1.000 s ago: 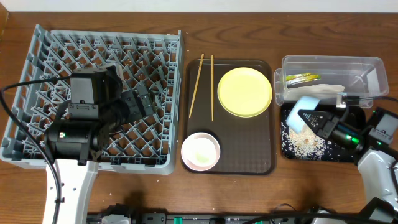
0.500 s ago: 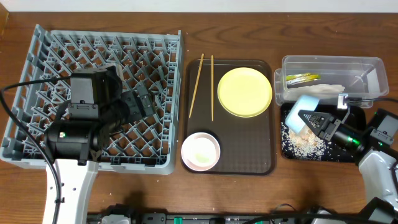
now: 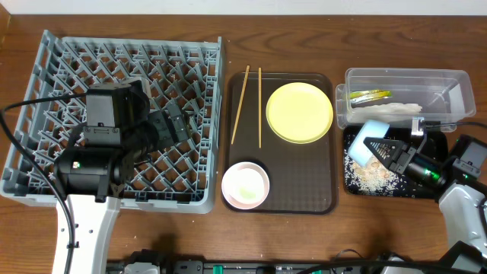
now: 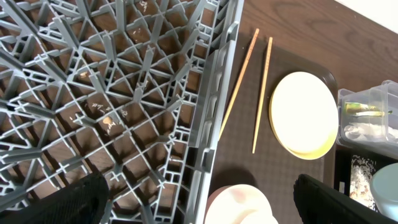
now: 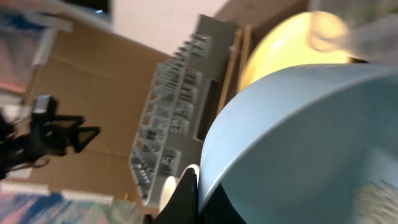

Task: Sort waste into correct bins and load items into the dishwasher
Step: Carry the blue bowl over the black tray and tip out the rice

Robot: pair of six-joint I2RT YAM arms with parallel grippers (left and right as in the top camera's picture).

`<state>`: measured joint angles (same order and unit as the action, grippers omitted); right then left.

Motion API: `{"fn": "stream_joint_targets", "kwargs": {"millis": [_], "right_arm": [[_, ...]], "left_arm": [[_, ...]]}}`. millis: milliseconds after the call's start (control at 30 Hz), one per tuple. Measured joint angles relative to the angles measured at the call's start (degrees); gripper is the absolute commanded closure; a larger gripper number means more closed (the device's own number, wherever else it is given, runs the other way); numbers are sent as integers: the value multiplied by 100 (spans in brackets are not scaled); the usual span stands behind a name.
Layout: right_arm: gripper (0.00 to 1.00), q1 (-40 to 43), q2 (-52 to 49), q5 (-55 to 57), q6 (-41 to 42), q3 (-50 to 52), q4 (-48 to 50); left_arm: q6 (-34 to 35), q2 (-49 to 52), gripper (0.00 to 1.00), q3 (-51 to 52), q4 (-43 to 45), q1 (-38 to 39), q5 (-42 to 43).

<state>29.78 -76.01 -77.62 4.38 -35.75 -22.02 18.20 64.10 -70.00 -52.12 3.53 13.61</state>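
My right gripper point(image 3: 385, 149) is shut on the rim of the light blue bowl point(image 3: 367, 141), holding it tilted over the black tray point(image 3: 437, 141), where rice scraps point(image 3: 367, 178) lie. In the right wrist view the light blue bowl point(image 5: 305, 143) fills the lower right of the frame, with my right gripper point(image 5: 198, 199) pinching its edge. The clear tub point(image 3: 456, 85) holds a green-yellow wrapper point(image 3: 369, 96) and a white napkin point(image 3: 394, 110). The yellow plate point(image 3: 299, 112), pink bowl point(image 3: 245, 185) and two chopsticks point(image 3: 240, 103) lie on the brown tray point(image 3: 304, 183). My left gripper point(image 4: 202, 211) hangs open over the grey dish rack point(image 4: 124, 81).
The dish rack point(image 3: 46, 91) takes up the left side of the table, its right wall next to the brown tray. The tub and the black tray stand together at the far right. My left arm's body covers the rack's front middle.
My right gripper and the blue bowl have shifted slightly toward the table's front over the black tray. The left arm has stayed still.
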Motion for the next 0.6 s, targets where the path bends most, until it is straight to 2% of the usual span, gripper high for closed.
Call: {"fn": "stream_joint_targets", "kwargs": {"millis": [367, 600], "right_arm": [[99, -7, 9, -560, 105, 11, 544], [99, -7, 42, -247, 529, 13, 682]], "left_arm": [[0, 0, 2, 0, -2, 0, 2], [0, 0, 2, 0, -4, 0, 0]]}}
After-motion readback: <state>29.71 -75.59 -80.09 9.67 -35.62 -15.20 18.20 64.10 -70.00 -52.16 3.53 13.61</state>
